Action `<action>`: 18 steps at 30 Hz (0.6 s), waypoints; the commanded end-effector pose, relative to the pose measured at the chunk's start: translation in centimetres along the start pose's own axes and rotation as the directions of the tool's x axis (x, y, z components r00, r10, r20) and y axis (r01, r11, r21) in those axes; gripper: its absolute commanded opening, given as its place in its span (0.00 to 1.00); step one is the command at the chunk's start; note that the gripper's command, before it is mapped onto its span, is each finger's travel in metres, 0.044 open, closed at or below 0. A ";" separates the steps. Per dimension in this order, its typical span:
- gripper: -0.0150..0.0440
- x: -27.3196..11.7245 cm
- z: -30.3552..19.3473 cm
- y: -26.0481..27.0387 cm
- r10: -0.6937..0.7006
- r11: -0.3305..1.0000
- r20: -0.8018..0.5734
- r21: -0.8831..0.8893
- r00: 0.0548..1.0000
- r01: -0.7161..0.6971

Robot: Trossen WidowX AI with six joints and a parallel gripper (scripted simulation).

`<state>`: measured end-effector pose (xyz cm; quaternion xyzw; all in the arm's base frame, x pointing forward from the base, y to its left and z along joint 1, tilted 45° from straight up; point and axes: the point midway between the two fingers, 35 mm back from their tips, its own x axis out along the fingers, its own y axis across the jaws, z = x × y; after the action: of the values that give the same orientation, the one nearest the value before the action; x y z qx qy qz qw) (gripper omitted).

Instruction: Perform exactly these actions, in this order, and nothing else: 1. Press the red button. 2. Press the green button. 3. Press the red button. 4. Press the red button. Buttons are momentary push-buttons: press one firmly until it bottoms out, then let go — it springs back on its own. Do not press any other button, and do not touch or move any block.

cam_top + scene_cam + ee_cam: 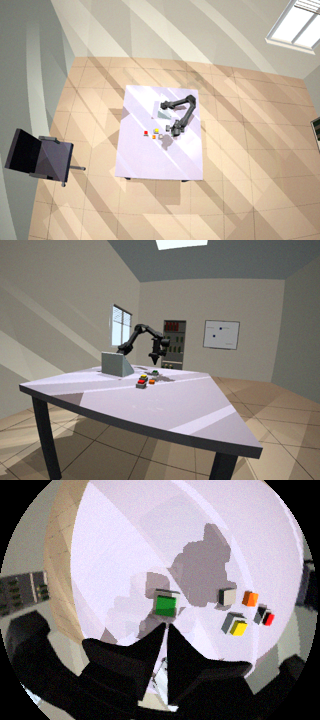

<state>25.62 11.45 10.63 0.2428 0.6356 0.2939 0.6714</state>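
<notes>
The fingers are pressed together on nothing, hanging above the green button (167,604); the red button (268,619) sits at 3 o'clock in the wrist view. Both look rigid and spring-loaded: press each cap's centre straight down, no grasp
</notes>
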 end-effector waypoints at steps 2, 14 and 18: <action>0.29 -3.6 0.2 0.3 0.007 1.000 0.021 -0.012 1.000 -0.006; 0.29 -4.2 3.4 -8.8 -0.044 0.999 0.024 0.012 0.999 0.044; 0.29 -4.4 3.8 -15.6 -0.057 0.998 0.018 0.025 0.998 0.056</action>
<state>30.14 1.24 6.54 0.2361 0.6346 0.2717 0.6838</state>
